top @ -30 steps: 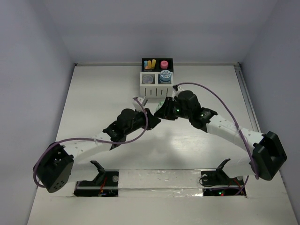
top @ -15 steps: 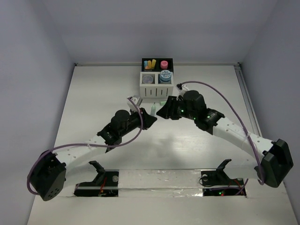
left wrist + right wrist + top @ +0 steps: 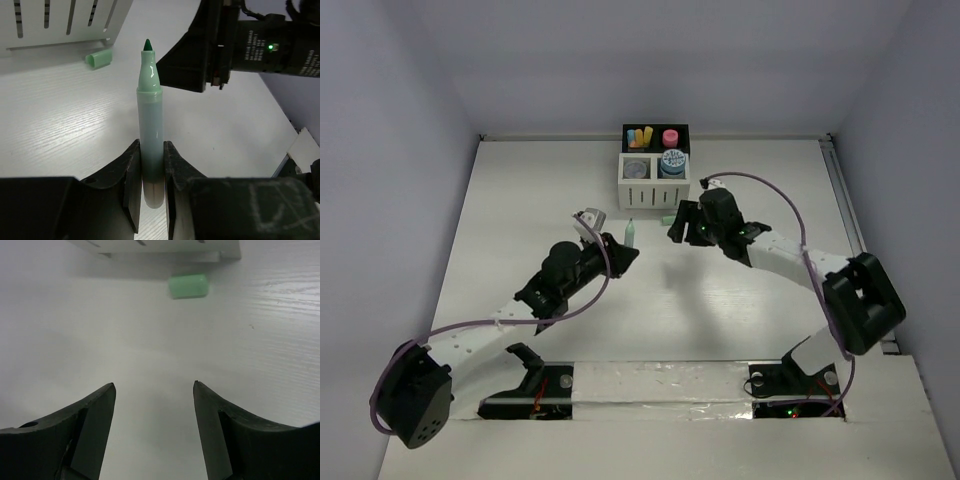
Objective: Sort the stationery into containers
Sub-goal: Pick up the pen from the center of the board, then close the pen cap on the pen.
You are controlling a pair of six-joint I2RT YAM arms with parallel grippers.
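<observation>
Green marker (image 3: pixel 150 107) tight in left gripper (image 3: pixel 150 145); green cap (image 3: pixel 188 285) ahead of wide-apart right gripper (image 3: pixel 153 384)

Left arm (image 3: pixel 470 335) and right arm (image 3: pixel 785 258) are showing white links, black joints, looping purple cables (image 3: pixel 752 178); right gripper (image 3: pixel 154 387) is showing black tapered fingers (image 3: pixel 85 425).

In your left wrist view the top edge cuts off most of the organiser (image 3: pixel 57 25). The rear of the marker (image 3: pixel 150 115) shows between the left tool's fingers. From above, what the organiser holds can be made out.
</observation>
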